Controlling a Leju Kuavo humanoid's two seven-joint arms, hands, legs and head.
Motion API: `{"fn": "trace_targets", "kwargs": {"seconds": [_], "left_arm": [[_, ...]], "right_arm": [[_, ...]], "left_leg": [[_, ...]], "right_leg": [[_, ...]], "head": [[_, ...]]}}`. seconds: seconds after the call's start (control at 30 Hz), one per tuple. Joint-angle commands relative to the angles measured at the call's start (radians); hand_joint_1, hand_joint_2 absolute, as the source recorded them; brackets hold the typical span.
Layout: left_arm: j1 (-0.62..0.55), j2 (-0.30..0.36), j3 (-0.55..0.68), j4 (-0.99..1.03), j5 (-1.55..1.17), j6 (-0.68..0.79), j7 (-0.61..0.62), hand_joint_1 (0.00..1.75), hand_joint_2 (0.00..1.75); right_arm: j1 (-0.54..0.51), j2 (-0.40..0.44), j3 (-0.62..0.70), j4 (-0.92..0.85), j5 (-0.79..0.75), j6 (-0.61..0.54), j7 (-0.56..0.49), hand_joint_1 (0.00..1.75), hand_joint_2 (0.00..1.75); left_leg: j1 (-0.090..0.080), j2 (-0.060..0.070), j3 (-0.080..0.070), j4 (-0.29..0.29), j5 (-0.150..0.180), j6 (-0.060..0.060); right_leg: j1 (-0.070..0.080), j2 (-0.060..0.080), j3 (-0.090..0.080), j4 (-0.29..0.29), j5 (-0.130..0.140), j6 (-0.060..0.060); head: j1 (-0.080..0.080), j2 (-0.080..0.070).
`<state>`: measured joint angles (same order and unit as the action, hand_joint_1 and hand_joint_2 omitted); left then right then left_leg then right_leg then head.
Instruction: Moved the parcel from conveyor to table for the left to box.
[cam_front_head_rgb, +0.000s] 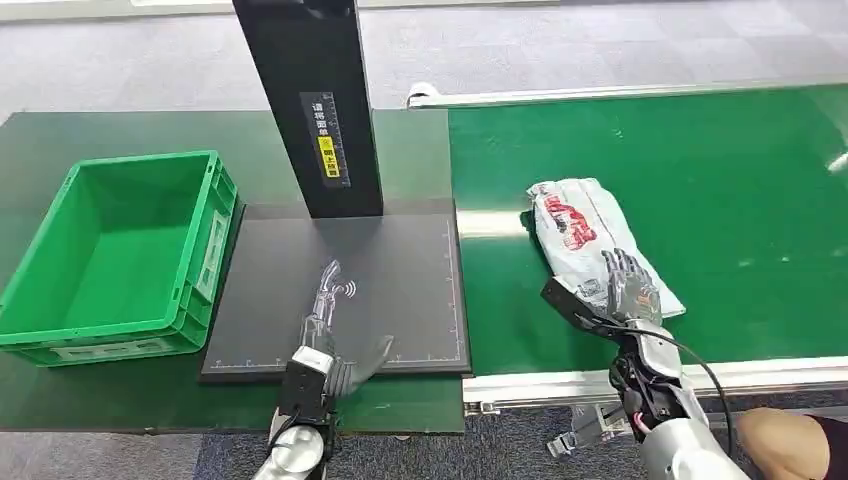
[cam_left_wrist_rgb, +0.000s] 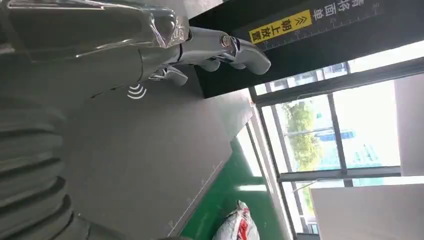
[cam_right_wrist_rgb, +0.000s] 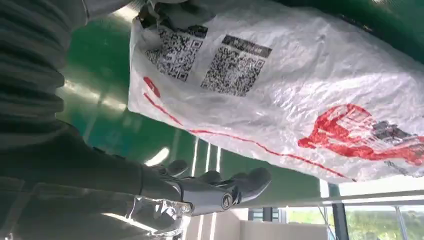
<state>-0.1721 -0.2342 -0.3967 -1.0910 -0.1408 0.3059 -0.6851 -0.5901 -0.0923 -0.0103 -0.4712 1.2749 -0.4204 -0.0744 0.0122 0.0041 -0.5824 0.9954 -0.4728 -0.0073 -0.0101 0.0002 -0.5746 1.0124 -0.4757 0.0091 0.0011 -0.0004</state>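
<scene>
Right hand (cam_front_head_rgb: 628, 290) rests fingers-spread on the parcel (cam_front_head_rgb: 585, 228) — ungripped; left hand (cam_front_head_rgb: 335, 345) open over the scanner mat (cam_front_head_rgb: 400, 290), beside the black post (cam_front_head_rgb: 310, 100) and green crate (cam_front_head_rgb: 40, 270).

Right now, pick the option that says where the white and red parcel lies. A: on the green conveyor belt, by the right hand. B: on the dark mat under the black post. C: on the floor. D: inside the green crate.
A: the head view shows the parcel flat on the green conveyor belt, with the right hand at its near end; the green crate holds nothing.
</scene>
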Motion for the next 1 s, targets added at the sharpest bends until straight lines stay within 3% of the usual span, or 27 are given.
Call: {"fn": "trace_targets", "kwargs": {"seconds": [0.03,0.3,0.33,0.37,1.0], "left_arm": [[-0.026,0.013,-0.025,0.071,0.003,-0.011,-0.002,0.00,1.75],[-0.052,0.002,-0.051,0.108,0.008,-0.029,-0.002,0.00,1.75],[-0.052,0.002,-0.051,0.108,0.008,-0.029,-0.002,0.00,1.75],[-0.054,0.001,-0.052,0.111,0.009,-0.030,-0.003,0.00,1.75],[-0.059,0.005,-0.060,0.126,0.027,-0.016,-0.013,0.00,1.75]], "right_arm": [[-0.065,0.030,0.018,0.160,-0.002,0.005,0.035,0.00,1.75],[-0.033,0.026,-0.004,0.205,-0.009,0.040,0.101,0.00,1.75],[-0.031,0.024,-0.004,0.206,-0.008,0.039,0.101,0.17,1.75],[-0.028,0.024,-0.006,0.208,-0.011,0.045,0.097,1.71,1.75],[-0.011,0.032,-0.041,0.190,-0.029,0.007,0.043,1.75,1.75]], "left_leg": [[0.000,0.001,0.001,-0.001,0.000,0.000],[0.000,0.000,0.002,-0.001,0.000,0.000],[0.000,-0.001,0.002,-0.001,0.000,0.000],[0.000,-0.001,0.002,-0.002,0.000,0.000],[0.000,-0.001,0.003,-0.002,0.000,0.000]], "right_leg": [[0.000,0.001,0.001,-0.001,0.000,0.000],[0.000,0.000,0.002,-0.001,0.000,0.000],[0.000,-0.001,0.002,-0.001,0.000,0.000],[0.000,-0.001,0.002,-0.002,0.000,0.000],[0.000,-0.001,0.003,-0.002,0.000,0.000]], "head": [[0.000,0.000],[0.000,0.000],[0.000,0.000],[0.000,0.000],[0.000,0.000]]}}
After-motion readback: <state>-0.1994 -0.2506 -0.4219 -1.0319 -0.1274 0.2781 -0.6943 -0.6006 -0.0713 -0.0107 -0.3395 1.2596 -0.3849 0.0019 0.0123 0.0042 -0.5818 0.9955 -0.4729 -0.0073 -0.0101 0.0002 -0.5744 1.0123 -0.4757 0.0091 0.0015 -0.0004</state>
